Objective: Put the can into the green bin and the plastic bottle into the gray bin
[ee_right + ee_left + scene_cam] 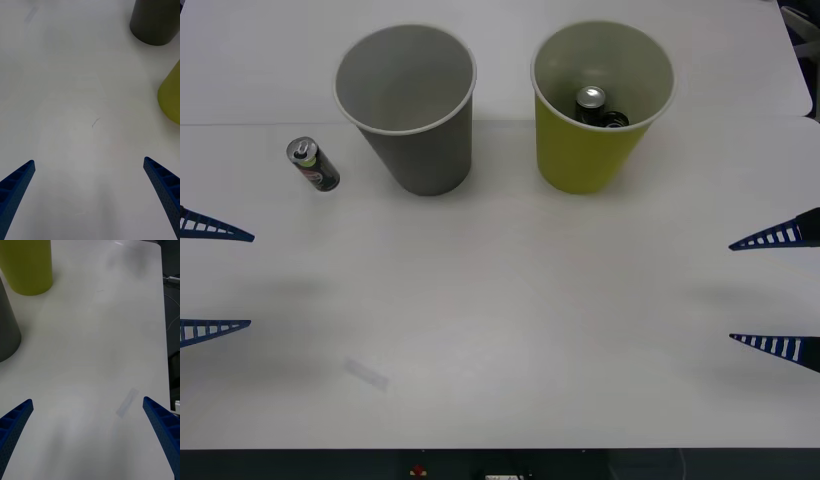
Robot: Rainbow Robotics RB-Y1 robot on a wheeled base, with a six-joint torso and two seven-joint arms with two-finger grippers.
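The can, small and dark with a silver top and green and red marks, stands on the white table just left of the gray bin. To the right of that bin stands the green bin, and both bins are upright. The plastic bottle is out of view. My left gripper hangs open at the left edge, below and left of the can, holding nothing. My right gripper is open at the right edge. The right wrist view has the open right gripper over bare table; the left wrist view has the left gripper the same way.
Two dark silver-topped cans lie inside the green bin. A pale strip of tape is stuck flat on the table near the front left. The table's front edge runs along the bottom.
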